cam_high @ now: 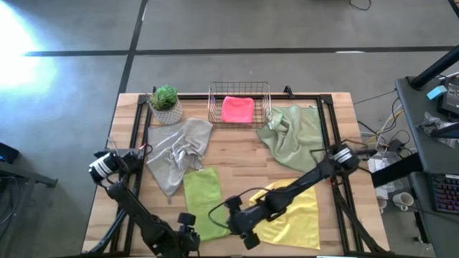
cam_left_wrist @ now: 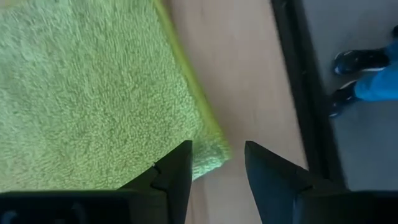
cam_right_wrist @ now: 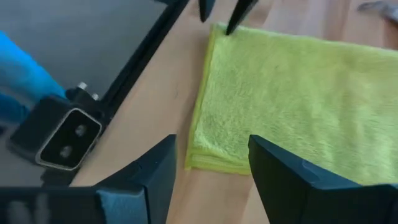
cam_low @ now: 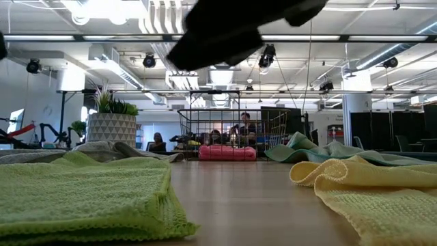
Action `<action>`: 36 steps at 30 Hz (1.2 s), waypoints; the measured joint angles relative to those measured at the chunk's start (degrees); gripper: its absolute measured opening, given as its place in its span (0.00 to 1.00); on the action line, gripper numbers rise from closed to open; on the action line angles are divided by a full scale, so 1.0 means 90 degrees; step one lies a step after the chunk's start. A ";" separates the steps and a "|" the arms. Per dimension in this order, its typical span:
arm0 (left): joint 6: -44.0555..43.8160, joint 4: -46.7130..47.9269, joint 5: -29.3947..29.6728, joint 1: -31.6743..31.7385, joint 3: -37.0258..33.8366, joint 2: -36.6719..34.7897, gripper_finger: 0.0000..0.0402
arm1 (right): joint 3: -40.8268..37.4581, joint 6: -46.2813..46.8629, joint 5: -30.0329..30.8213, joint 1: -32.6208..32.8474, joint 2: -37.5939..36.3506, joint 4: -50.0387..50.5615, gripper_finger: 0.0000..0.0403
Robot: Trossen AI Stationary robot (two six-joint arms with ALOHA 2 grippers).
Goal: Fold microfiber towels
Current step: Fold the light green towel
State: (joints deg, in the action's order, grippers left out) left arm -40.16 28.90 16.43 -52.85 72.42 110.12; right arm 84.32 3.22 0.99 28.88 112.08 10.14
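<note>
The lime green towel (cam_high: 203,202) lies folded flat on the table near its front edge, several layers showing at its near edge (cam_right_wrist: 214,163). My left gripper (cam_high: 188,231) is open above the towel's near left corner (cam_left_wrist: 211,155). My right gripper (cam_high: 242,229) is open above its near right corner (cam_right_wrist: 205,158). Neither gripper touches the towel as far as shows. The yellow towel (cam_high: 295,211) lies rumpled to the right under my right arm. The grey towel (cam_high: 179,150) and the pale sage towel (cam_high: 292,135) lie crumpled farther back. The hot pink towel (cam_high: 237,109) lies folded in the copper wire basket (cam_high: 215,97).
A potted plant (cam_high: 165,104) stands at the back left beside the basket. A dark metal frame (cam_high: 136,143) runs along the table's sides and back. Bare wood (cam_high: 237,161) shows in the middle of the table. A person's shoes (cam_left_wrist: 354,62) stand on the floor past the front edge.
</note>
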 joint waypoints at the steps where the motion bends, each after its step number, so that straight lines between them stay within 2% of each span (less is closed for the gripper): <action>1: -0.0003 -0.0020 0.0002 0.0011 -0.0004 0.0050 0.33 | 0.0124 -0.0030 -0.0005 0.0000 0.0135 0.0108 0.46; 8: -0.0239 -0.0215 0.0182 0.0050 -0.0036 0.0290 0.33 | 0.1042 -0.0056 -0.0336 -0.0002 0.1051 0.0768 0.46; 18: -0.1294 -0.0207 0.0458 0.0099 -0.0104 0.0411 0.32 | 0.2225 0.0044 -0.0024 -0.0020 0.1969 0.2216 0.46; 22: -0.1340 -0.0185 0.0536 0.0099 -0.0109 0.0416 0.27 | 0.2680 0.0184 -0.0001 -0.0036 0.2210 0.2663 0.45; 29: -0.1338 -0.0132 0.0731 0.0128 -0.0121 0.0414 0.08 | 0.3020 0.0249 0.0076 -0.0160 0.2335 0.3003 0.34; 32: -0.1338 -0.0113 0.0740 0.0130 -0.0121 0.0409 0.02 | 0.3021 0.0508 0.0080 -0.0285 0.2335 0.3022 0.25; 36: -0.1345 -0.0121 0.0738 0.0130 -0.0126 0.0390 0.01 | 0.3021 0.0783 -0.0012 -0.0395 0.2335 0.3120 0.09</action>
State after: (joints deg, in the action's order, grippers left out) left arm -52.27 27.81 23.07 -51.68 71.29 113.62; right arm 111.50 10.27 0.88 25.33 133.10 38.22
